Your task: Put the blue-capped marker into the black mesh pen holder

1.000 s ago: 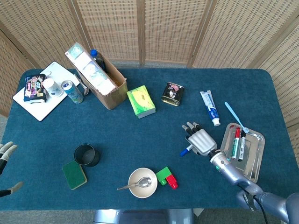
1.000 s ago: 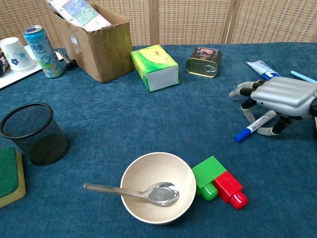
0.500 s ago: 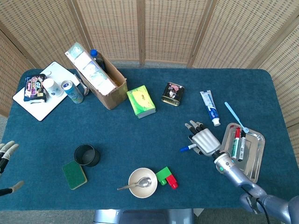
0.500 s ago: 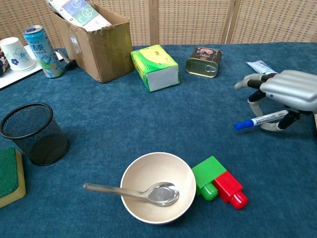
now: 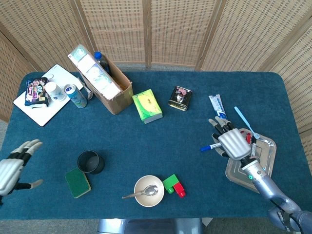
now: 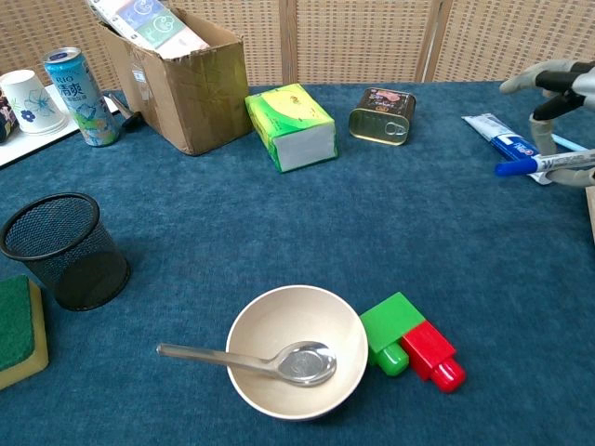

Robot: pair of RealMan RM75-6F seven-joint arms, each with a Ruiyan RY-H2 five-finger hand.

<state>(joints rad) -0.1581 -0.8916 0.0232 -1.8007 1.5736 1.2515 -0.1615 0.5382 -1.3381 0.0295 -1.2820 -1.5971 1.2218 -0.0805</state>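
My right hand (image 5: 233, 144) holds the blue-capped marker (image 5: 210, 146) lifted off the table, blue cap pointing left. In the chest view the marker (image 6: 539, 164) shows at the right edge with the right hand (image 6: 562, 88) partly cut off by the frame. The black mesh pen holder (image 5: 90, 162) stands upright at the left of the table, also seen as the mesh cup (image 6: 60, 251) in the chest view. My left hand (image 5: 13, 166) hovers at the table's left edge, fingers spread, holding nothing.
A metal tray (image 5: 265, 168) with markers lies under my right arm. Toothpaste (image 5: 218, 112), toothbrush (image 5: 246, 122), tin can (image 5: 180, 98), green box (image 5: 147, 106), cardboard box (image 5: 105, 80), bowl with spoon (image 5: 148, 190), green and red blocks (image 5: 174, 185), green sponge (image 5: 77, 183).
The right hand has risen and moved right with the marker, lifting it off the table. The left hand has come further into the head view at the left edge.
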